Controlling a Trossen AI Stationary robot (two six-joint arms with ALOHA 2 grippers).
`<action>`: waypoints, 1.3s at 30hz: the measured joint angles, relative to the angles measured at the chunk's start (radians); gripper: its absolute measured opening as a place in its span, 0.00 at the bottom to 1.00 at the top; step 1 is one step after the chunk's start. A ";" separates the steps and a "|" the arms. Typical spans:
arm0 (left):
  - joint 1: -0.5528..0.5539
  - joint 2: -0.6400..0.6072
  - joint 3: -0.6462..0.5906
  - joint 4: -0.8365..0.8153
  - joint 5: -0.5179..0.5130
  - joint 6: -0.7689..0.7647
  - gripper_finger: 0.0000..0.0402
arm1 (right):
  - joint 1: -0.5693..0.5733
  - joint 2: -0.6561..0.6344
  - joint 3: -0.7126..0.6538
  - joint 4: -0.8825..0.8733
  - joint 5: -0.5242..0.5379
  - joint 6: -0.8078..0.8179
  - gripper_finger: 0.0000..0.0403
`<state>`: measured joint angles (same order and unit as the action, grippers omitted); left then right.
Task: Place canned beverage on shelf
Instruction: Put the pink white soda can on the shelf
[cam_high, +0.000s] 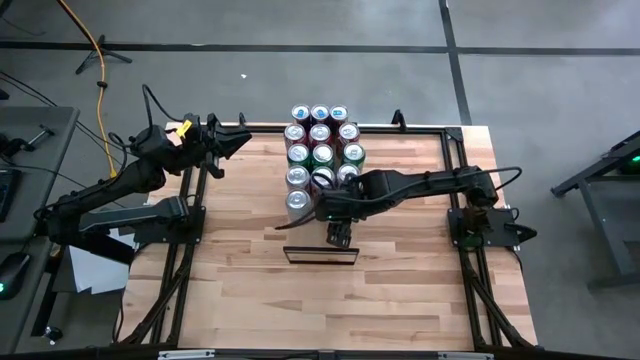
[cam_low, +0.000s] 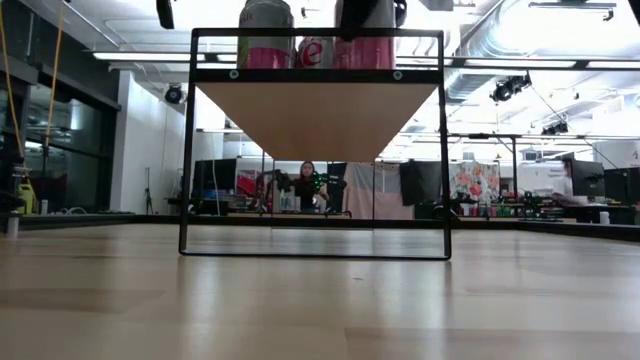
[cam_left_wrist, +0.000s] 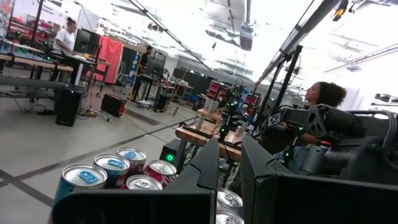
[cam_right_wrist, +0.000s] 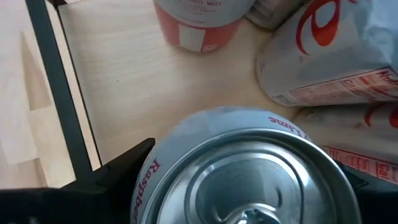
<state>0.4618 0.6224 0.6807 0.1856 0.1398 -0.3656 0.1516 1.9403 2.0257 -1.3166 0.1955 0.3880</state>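
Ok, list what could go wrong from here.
1. The right hand is opening around a can tight beside other cans on the shelf; lowering or opening could knock one over.
2. The shelf's frame edge is close; a nudged can might slide off.

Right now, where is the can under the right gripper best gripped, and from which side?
Grip the can around its side wall, coming down from above. It stands upright on the shelf, lid up, and other cans crowd one side, so a sideways approach looks tight.
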 joint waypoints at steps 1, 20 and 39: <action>0.000 0.000 0.000 0.000 0.000 0.000 0.00 | 0.000 0.000 -0.002 0.001 0.002 0.001 0.76; 0.001 0.000 0.000 -0.001 -0.023 0.001 0.00 | -0.008 0.002 0.076 -0.010 -0.034 -0.029 0.77; 0.001 0.000 0.000 -0.002 -0.023 0.002 0.00 | -0.007 0.002 0.055 0.012 -0.004 0.006 0.77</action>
<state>0.4625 0.6228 0.6807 0.1837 0.1165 -0.3639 0.1448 1.9427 2.0804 -1.3048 0.1914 0.3935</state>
